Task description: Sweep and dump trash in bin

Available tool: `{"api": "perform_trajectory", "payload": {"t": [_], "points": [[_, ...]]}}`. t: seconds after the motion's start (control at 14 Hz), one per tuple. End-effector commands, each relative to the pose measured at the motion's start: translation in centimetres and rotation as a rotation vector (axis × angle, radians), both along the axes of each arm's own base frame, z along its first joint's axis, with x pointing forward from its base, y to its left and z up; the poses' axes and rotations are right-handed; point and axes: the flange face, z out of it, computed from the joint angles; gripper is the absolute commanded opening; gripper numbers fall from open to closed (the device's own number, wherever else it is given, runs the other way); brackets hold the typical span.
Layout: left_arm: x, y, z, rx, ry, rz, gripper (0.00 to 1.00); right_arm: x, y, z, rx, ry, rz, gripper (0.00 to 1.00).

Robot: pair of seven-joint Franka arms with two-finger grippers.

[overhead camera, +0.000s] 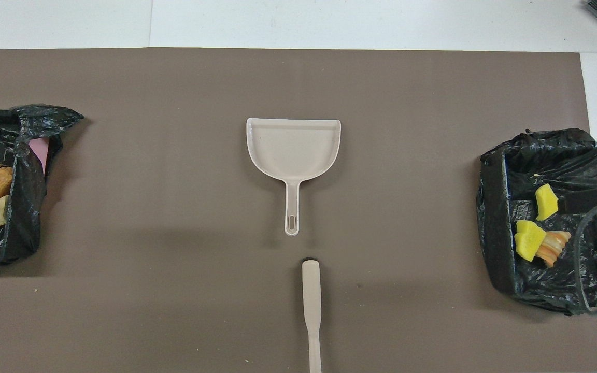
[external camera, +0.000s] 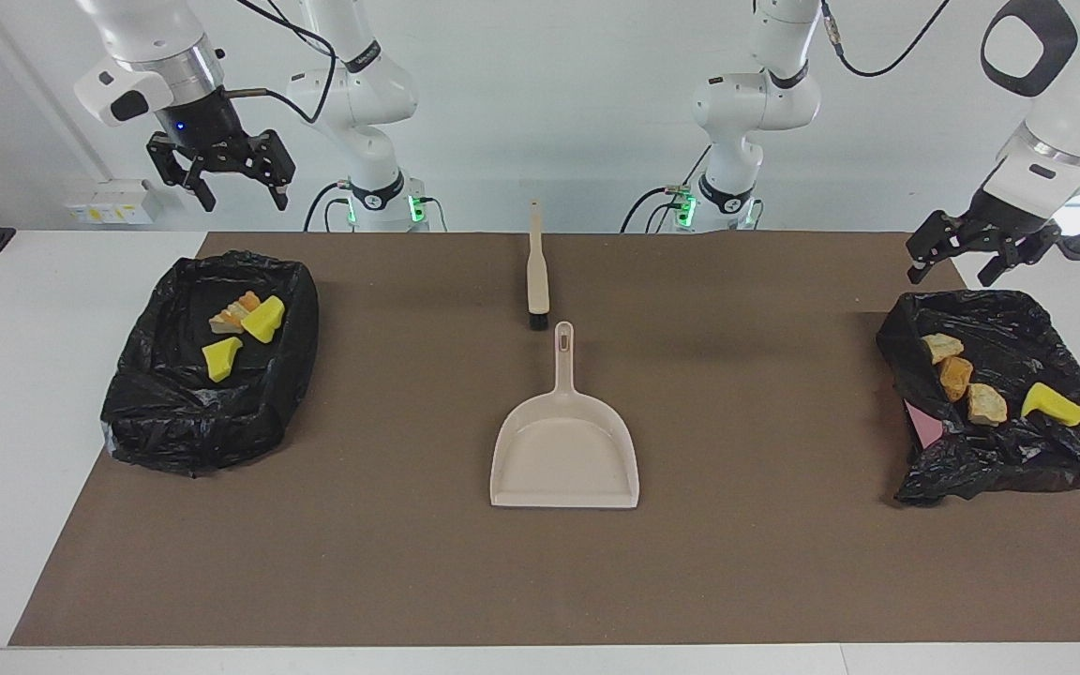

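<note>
Black plastic lines the bin (external camera: 207,361) at the right arm's end of the table; in it we see two yellow wedges (external camera: 242,337) and one striped orange chunk (external camera: 235,309). Above its edge nearer to the robots hangs the right gripper (external camera: 234,191), its jaws spread apart and holding nothing. At the middle of the brown mat (external camera: 409,562) lies the beige brush (external camera: 537,272), and just beside its bristle end, farther from the robots, the beige dustpan (external camera: 565,450), with no trash in it. At the left arm's end we see the second black-lined bin (external camera: 1004,469), with three orange-tan chunks (external camera: 957,375) and one yellow wedge (external camera: 1051,405). Over its edge nearer to the robots hangs the left gripper (external camera: 951,274), jaws also spread, holding nothing.
</note>
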Motion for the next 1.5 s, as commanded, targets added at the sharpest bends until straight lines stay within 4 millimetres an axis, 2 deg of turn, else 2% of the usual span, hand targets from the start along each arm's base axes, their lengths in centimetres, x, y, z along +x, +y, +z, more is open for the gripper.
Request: {"api": "perform_trajectory", "payload": {"t": [0.0,0.14,0.29,0.5,0.72,0.86,1.07,1.43], "points": [[-0.5,0.3,0.9,0.013,-0.01,0.027,1.0,-0.4,-0.4,-0.1,-0.016,-0.011,0.022,1.0],[-0.5,-1.6,1.0,0.005,-0.009,0.123,1.0,-0.4,-0.4,0.0,-0.016,-0.013,0.022,1.0],[-1.0,-3.0,1.9,0.003,-0.021,0.105,1.0,-0.4,-0.4,0.0,-0.016,-0.013,0.022,1.0],[-2.4,-4.2,2.4,0.007,0.019,0.079,1.0,-0.4,-0.4,0.0,-0.016,-0.013,0.022,1.0],[-2.9,-4.8,2.8,0.009,0.022,0.068,1.0,-0.4,-0.4,0.0,-0.016,-0.013,0.024,1.0],[-3.1,-6.3,3.0,0.009,0.022,0.045,1.0,-0.4,-0.4,0.0,-0.016,-0.013,0.024,1.0],[-3.3,-6.5,3.0,0.006,0.023,0.035,1.0,-0.4,-0.4,0.0,-0.016,-0.013,0.024,1.0],[-3.9,-5.7,3.1,0.005,0.037,0.04,1.0,-0.4,-0.4,0.0,-0.016,-0.013,0.022,1.0]]}}
